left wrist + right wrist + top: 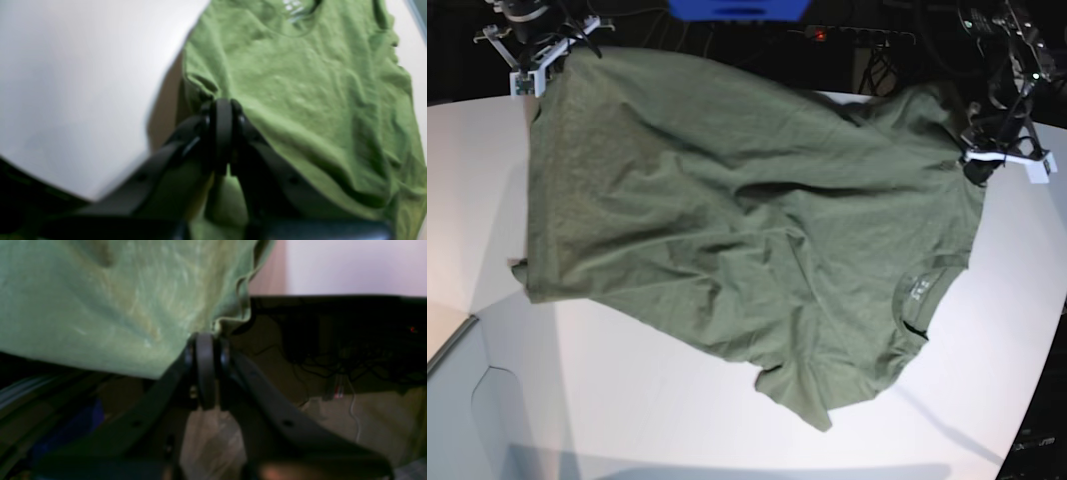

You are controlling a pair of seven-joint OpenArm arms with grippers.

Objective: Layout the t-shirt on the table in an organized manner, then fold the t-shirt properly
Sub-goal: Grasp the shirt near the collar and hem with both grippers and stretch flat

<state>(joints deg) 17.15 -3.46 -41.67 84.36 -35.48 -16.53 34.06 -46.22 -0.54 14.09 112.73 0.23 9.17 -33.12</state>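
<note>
Left end effector (223, 133) is clenched on a corner of the t-shirt (747, 230); my right end effector (206, 370) grips another corner of its hem. I see the shirt stretched between both, collar end draped on the white tabletop (657, 400).

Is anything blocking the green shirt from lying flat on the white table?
Yes, both grippers are. The left gripper and right gripper are each shut on an edge of the t-shirt, holding it partly lifted. The table under and around it shows only bare white surface.
</note>
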